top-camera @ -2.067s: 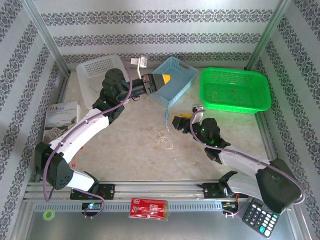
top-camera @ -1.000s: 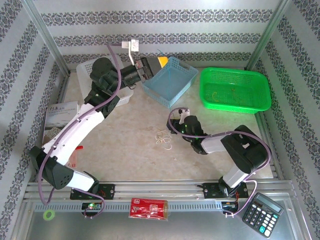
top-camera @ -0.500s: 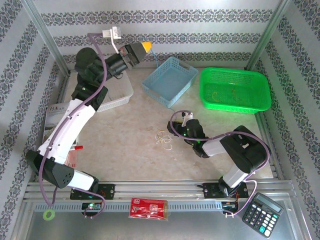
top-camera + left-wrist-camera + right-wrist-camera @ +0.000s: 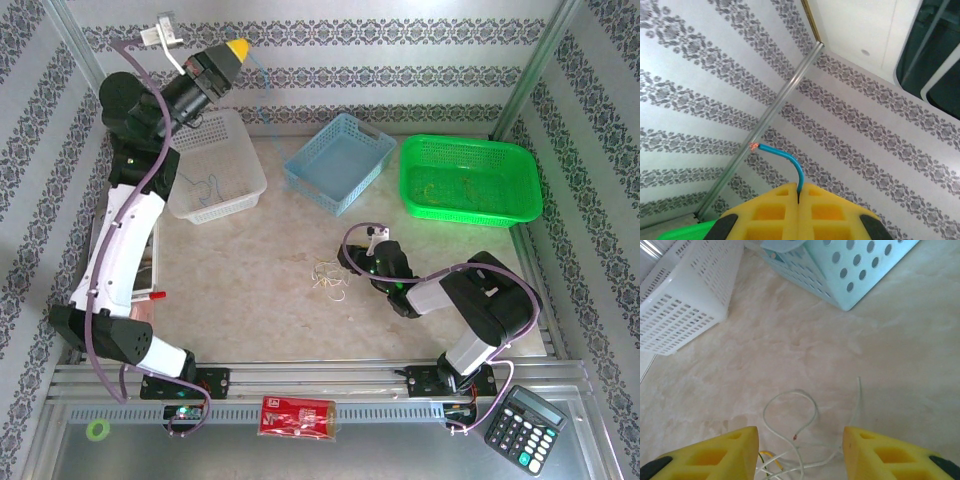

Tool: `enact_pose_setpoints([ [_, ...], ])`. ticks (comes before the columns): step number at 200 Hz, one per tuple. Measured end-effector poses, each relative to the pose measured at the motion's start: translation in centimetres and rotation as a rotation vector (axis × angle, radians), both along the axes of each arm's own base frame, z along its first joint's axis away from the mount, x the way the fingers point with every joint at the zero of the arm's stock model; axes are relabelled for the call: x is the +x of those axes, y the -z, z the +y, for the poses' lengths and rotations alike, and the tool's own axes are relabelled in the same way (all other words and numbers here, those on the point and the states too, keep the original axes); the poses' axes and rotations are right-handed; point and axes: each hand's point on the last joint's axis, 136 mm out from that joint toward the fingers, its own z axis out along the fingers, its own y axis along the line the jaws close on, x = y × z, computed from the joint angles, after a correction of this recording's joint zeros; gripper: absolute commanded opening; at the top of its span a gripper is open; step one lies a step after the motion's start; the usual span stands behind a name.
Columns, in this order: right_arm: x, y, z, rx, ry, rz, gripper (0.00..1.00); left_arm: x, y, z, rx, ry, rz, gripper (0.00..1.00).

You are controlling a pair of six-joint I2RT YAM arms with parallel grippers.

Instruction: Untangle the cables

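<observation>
Since the frame two seconds back, the left arm has swung from over the blue basket (image 4: pixel 340 165) up and away to its left. The left gripper (image 4: pixel 236 47) now hangs high against the patterned back wall, above the far side of the white basket (image 4: pixel 228 203) that sits just left of the blue one.

Its yellow fingers are pressed flat together, pinching a blue cable (image 4: pixel 790 159) in the seam. In the left wrist view the cable stands straight out past the fingertips, then bends sideways to a bare coppery tip. In the top view a faint thin line seems to trail from the gripper down towards the blue basket's far left corner. It is too fine to be sure.

A second blue cable (image 4: pixel 205 187) lies curled on the white basket's floor.

The right arm has come down low over the table (image 4: pixel 250 290), on the near side of the blue basket. The right gripper (image 4: pixel 800 439) has closed its fingers a little; they stand apart and grip nothing.

Just in front of them lies the tangle (image 4: pixel 329 275) of pale cables, nearer than the blue basket. Its longer run goes crosswise to that basket's near wall. One pale loop opens towards the blue basket, and one strand points straight at it. A yellow-green strand (image 4: pixel 767 456) lies between the fingers.
</observation>
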Motion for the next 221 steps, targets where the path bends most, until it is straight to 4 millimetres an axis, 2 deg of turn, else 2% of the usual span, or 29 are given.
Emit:
enact_pose_setpoints([
  [44,-0.1,0.2,-0.6,0.000,0.011,0.014,0.53,1.8,-0.6,4.0,-0.016,-0.100,-0.003,0.00],
  [65,-0.1,-0.7,-0.5,0.016,-0.002,0.004,0.56,2.2,-0.6,5.6,-0.009,-0.149,-0.014,0.00],
  [87,-0.4,-2.5,-0.2,0.043,-0.024,-0.024,0.61,2.8,-0.4,6.8,0.010,-0.205,-0.029,0.00],
  [125,-0.5,-6.6,-0.3,0.077,-0.051,-0.081,0.68,4.0,1.2,8.5,0.048,-0.284,-0.025,0.00],
  [163,-0.5,-10.6,-1.4,0.055,-0.045,-0.140,0.80,5.6,2.8,9.7,0.060,-0.338,-0.012,0.00],
  [175,-0.7,-11.6,-1.9,0.039,-0.043,-0.158,0.88,6.4,3.1,9.9,0.060,-0.345,-0.017,0.00],
  [200,-1.3,-12.8,-3.0,-0.001,-0.036,-0.177,0.98,8.4,4.4,10.4,0.055,-0.360,-0.010,0.00],
  [221,-1.7,-12.8,-4.0,-0.049,-0.019,-0.169,0.98,10.3,6.0,10.9,0.056,-0.372,0.013,0.00],
])
